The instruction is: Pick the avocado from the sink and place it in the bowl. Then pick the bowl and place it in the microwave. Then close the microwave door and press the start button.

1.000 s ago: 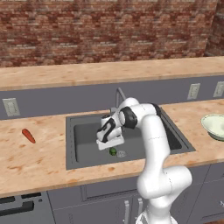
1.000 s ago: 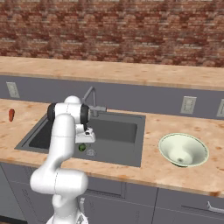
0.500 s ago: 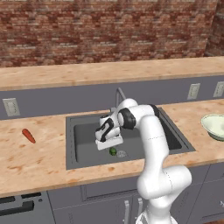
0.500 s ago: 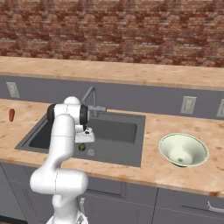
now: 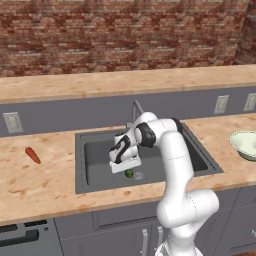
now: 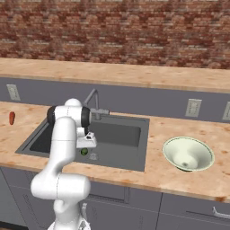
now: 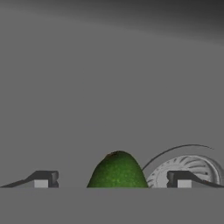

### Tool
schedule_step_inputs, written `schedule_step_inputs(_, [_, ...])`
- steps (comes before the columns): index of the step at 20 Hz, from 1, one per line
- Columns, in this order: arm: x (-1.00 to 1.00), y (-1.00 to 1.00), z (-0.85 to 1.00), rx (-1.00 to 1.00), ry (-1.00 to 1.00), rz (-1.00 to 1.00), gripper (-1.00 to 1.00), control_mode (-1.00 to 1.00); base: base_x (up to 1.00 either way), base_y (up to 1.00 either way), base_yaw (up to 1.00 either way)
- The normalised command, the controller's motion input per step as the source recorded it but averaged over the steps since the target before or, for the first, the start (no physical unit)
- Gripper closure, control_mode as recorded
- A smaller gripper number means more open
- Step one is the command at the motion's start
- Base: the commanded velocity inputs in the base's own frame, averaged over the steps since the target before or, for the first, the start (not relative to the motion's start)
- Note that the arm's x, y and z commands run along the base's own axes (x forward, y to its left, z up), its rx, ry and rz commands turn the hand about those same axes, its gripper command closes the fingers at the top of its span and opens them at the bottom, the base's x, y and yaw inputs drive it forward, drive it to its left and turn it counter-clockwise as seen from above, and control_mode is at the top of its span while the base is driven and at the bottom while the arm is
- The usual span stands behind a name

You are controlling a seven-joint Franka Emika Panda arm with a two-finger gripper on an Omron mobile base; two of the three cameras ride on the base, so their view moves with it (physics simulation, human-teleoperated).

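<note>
I have the gripper (image 7: 113, 183) down in the sink (image 5: 100, 155), jaws spread wide — the avocado (image 7: 117, 170) sits on the basin floor between the fingertips, ungripped, just beside the drain (image 7: 188, 168). The bowl (image 6: 187, 153) rests on the counter (image 6: 179, 173) — well apart.

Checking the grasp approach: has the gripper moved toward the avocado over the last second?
Yes. In the left base view the gripper has dropped slightly lower in the sink, closer to the avocado, which lies between its open fingers.
</note>
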Motion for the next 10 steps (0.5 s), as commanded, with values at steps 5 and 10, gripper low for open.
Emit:
schedule_step_inputs(5, [-0.07, 0.0, -0.09, 0.0, 0.0, -0.01, -1.0, -1.0, 0.0, 0.0, 0.0])
schedule_step_inputs(10, [-0.02, 0.0, -0.05, 0.0, 0.0, -0.01, -1.0, -1.0, 0.0, 0.0, 0.0])
